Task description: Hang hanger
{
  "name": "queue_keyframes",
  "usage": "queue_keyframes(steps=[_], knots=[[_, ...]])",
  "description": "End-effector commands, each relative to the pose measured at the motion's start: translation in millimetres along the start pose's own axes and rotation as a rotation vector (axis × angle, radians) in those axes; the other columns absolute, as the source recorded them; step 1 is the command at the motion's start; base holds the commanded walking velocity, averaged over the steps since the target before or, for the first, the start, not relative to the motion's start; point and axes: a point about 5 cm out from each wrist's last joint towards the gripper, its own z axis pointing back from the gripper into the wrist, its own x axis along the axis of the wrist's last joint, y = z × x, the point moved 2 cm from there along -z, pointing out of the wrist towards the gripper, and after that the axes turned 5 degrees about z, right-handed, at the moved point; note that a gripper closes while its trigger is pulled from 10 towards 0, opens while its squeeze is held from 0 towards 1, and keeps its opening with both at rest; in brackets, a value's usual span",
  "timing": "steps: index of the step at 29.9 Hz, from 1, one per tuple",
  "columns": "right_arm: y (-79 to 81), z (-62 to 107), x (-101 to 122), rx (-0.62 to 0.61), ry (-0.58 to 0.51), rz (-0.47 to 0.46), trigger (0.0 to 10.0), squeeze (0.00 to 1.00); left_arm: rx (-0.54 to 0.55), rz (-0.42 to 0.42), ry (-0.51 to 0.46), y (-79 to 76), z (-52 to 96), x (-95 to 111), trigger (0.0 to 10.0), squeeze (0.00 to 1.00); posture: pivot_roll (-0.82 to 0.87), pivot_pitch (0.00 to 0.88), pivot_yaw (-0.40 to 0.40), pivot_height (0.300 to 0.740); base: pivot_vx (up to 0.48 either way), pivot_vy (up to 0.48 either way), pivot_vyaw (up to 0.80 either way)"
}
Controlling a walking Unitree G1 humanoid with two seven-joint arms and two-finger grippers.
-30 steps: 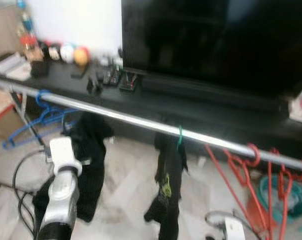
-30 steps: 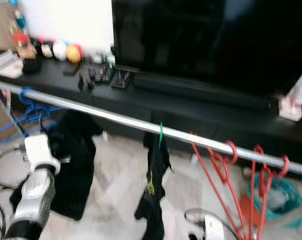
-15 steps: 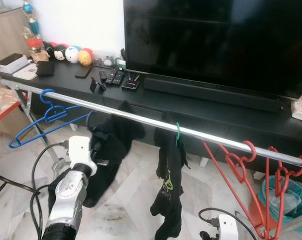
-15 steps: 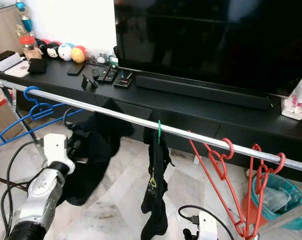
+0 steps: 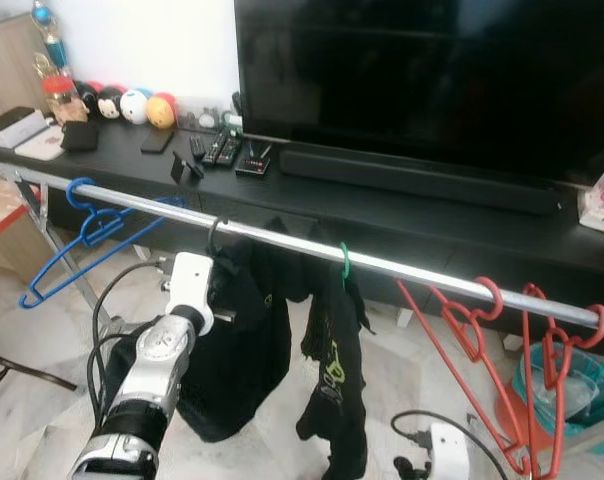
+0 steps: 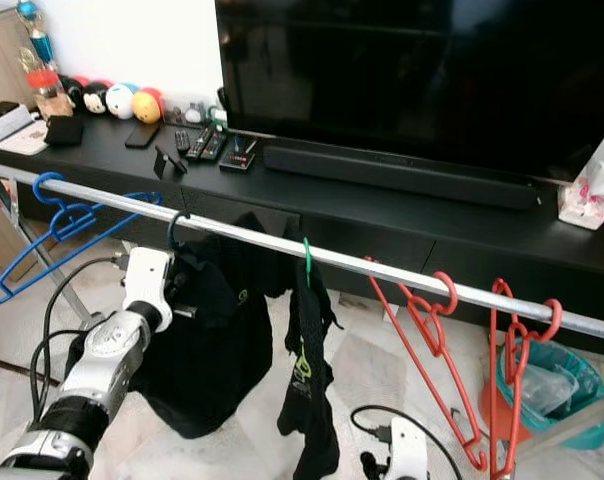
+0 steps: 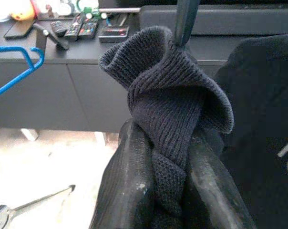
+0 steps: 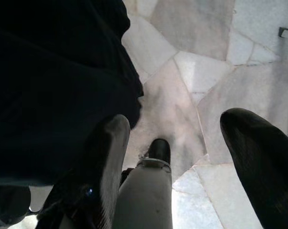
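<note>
One dark hanger hook (image 5: 213,232) sits over the silver rail (image 5: 402,268), with a black garment (image 5: 244,345) draped below it; the hanger's body is buried in the cloth, so I can't make out its shape. My left gripper (image 7: 169,157) is pinched nearly closed on a fold of that dark knit fabric, fingers (image 7: 129,181) pressed on either side; whether hanger wire is inside the fold is hidden. From the head views the left wrist (image 5: 190,290) blocks the fingertips. My right gripper (image 8: 182,157) hangs low with fingers spread wide, holding nothing, above the marble floor (image 8: 206,86); only its wrist top (image 5: 449,450) peeks in at the frame edge. Along the rail: blue hanger (image 5: 77,235), green-hooked black clothing (image 5: 334,370), red hangers (image 5: 502,360). Behind, TV (image 5: 432,90) on black console (image 5: 402,225).
</note>
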Motion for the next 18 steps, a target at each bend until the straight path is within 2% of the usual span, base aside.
queue_keyframes(steps=[1, 6, 11, 14, 16, 18], knots=[[0.6, -1.0, 5, -0.006, -0.008, 0.002, 10.0, 0.00, 0.021, -0.029, -0.030, -0.4, -6.3, 10, 10.0, 0.00, 0.04, 0.000, -0.025, 0.740, 0.000, 0.000, 0.00], [3.1, -1.0, 4, -0.002, -0.011, 0.001, 10.0, 0.00, 0.040, -0.024, -0.026, -1.3, -8.5, 8, 10.0, 0.00, 0.04, 0.000, -0.026, 0.740, 0.000, 0.000, 0.00], [-1.7, 2.6, -8, -0.002, -0.010, 0.000, 10.0, 0.00, 0.060, -0.025, 0.013, -2.0, -11.1, 3, 10.0, 0.00, 0.04, 0.000, -0.027, 0.740, 0.000, 0.000, 0.00], [-11.5, 7.2, -21, -0.007, 0.001, -0.001, 10.0, 0.00, 0.062, -0.013, 0.045, -5.6, -14.5, 1, 10.0, 0.00, 0.04, 0.000, -0.026, 0.740, 0.000, 0.000, 0.00], [-25.4, 12.2, -30, -0.020, 0.014, -0.006, 10.0, 0.00, 0.057, -0.020, 0.090, -9.4, -16.3, -4, 10.0, 0.00, 0.03, 0.000, -0.024, 0.740, 0.000, 0.000, 0.00], [-30.0, 13.7, -32, -0.025, 0.018, -0.009, 10.0, 0.00, 0.055, -0.022, 0.102, -10.4, -16.4, -6, 10.0, 0.00, 0.03, 0.000, -0.022, 0.740, 0.000, 0.000, 0.00]])
